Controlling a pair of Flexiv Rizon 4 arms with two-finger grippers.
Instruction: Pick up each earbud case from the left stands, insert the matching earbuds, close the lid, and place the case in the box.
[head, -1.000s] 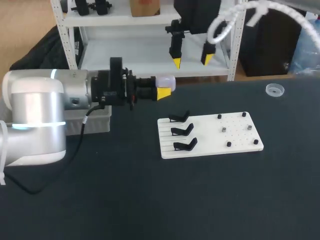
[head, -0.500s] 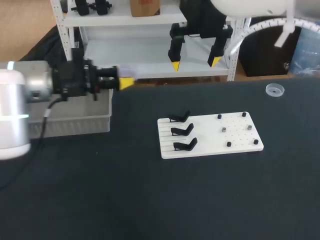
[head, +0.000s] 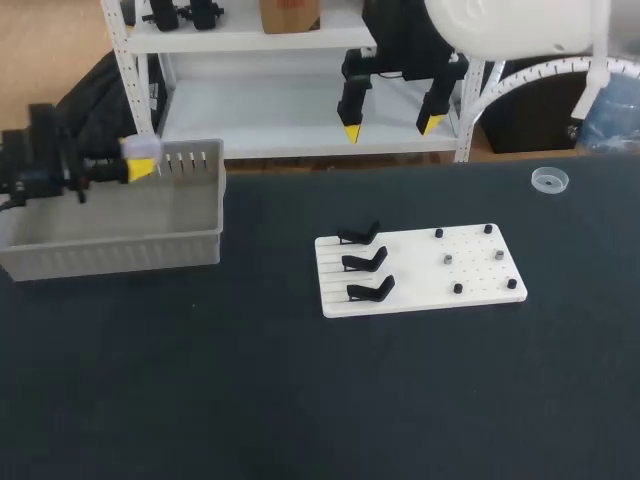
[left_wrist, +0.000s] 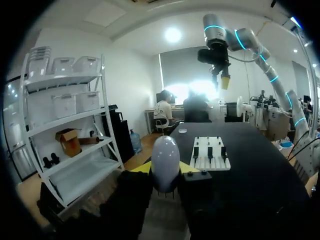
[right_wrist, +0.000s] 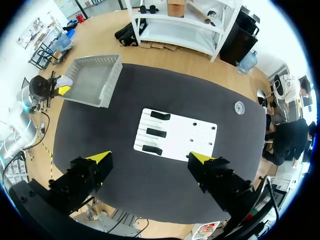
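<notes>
A pale, egg-shaped earbud case (head: 142, 148) with its lid closed sits between the yellow tips of my left gripper (head: 134, 166), which is shut on it. The gripper holds it level at the back rim of the grey box (head: 120, 245). From the left wrist the case (left_wrist: 165, 159) stands upright between the fingers. Three black stands (head: 366, 263) on the white board (head: 480, 268) carry nothing. My right gripper (head: 389, 128) hangs open high above the table's far edge. In its own view the right gripper (right_wrist: 150, 158) looks down on the board (right_wrist: 192, 137) and the box (right_wrist: 92, 80).
Small black and grey pegs (head: 448, 259) dot the right half of the board. A small clear round dish (head: 549, 180) lies at the table's back right. The dark tabletop (head: 320, 400) stretches in front of the board and the box.
My left arm has swung left with the case, from near the table's middle to the box. The right gripper has stayed high at the back and opened wider.
</notes>
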